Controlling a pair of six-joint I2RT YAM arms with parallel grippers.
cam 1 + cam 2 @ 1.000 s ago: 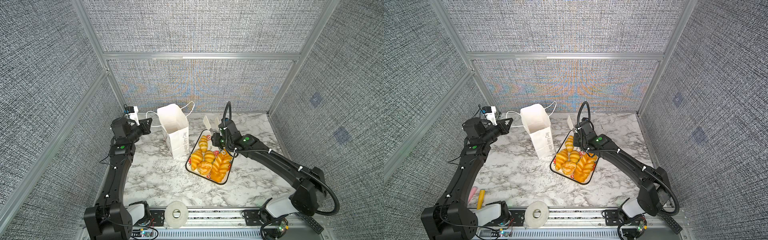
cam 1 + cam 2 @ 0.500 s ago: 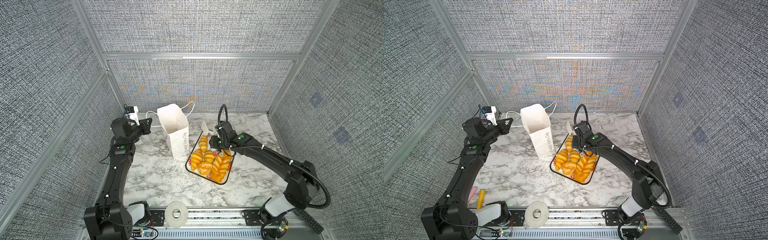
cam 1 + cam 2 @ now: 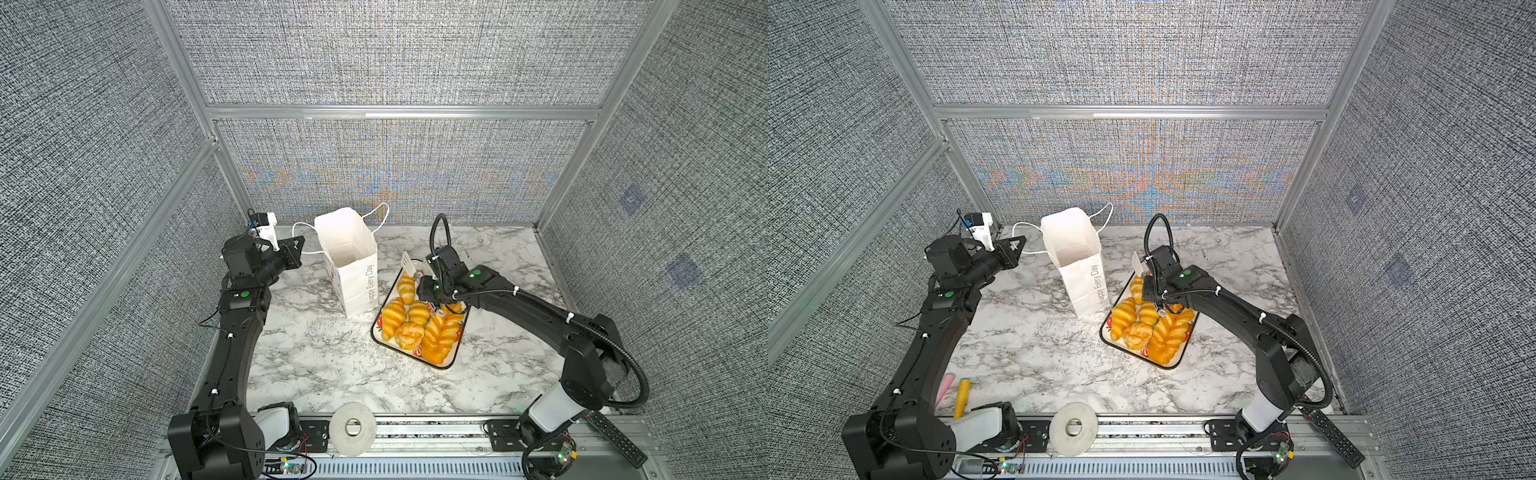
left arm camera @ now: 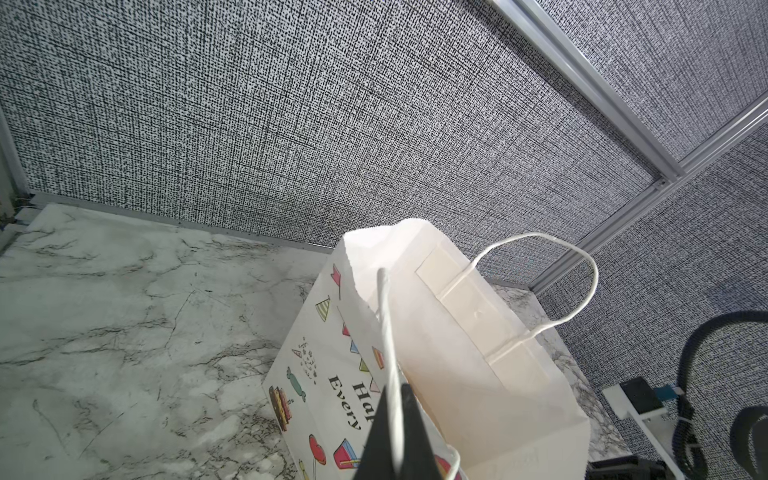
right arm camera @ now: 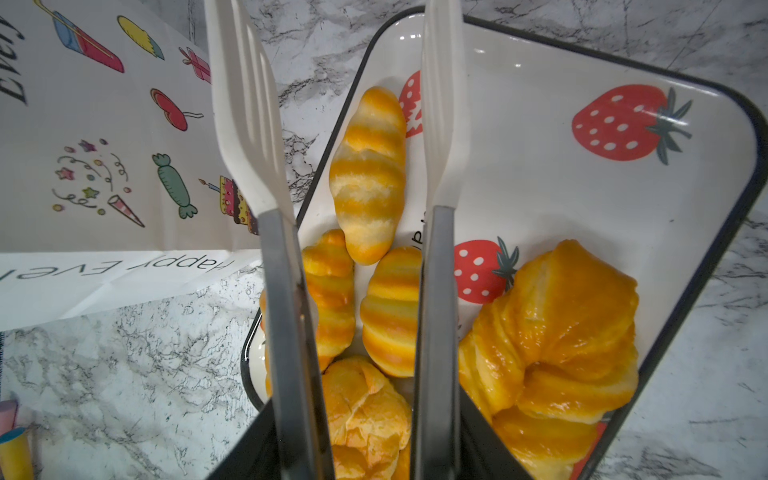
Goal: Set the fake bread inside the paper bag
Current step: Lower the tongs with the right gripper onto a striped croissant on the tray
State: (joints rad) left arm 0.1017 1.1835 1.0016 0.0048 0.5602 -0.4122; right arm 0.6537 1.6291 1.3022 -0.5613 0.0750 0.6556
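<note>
Our right pincer [image 5: 370, 453] has edged frame-left over the tray [image 3: 440, 365], clamping open tongs [image 5: 249, 124] above the bread [image 3: 415, 328], which lies at the centre of a top view. Our left pincer [image 4: 395, 415] pinches the bag [image 3: 353, 266] handle [image 4: 388, 332]. We fear glossy rolls slipping the tongs, or a tug toppling the bag.

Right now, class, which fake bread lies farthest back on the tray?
The slim striped roll beside the paper bag: it sticks out behind the heap into the tray's bare back half; the rest crowd the front.
</note>
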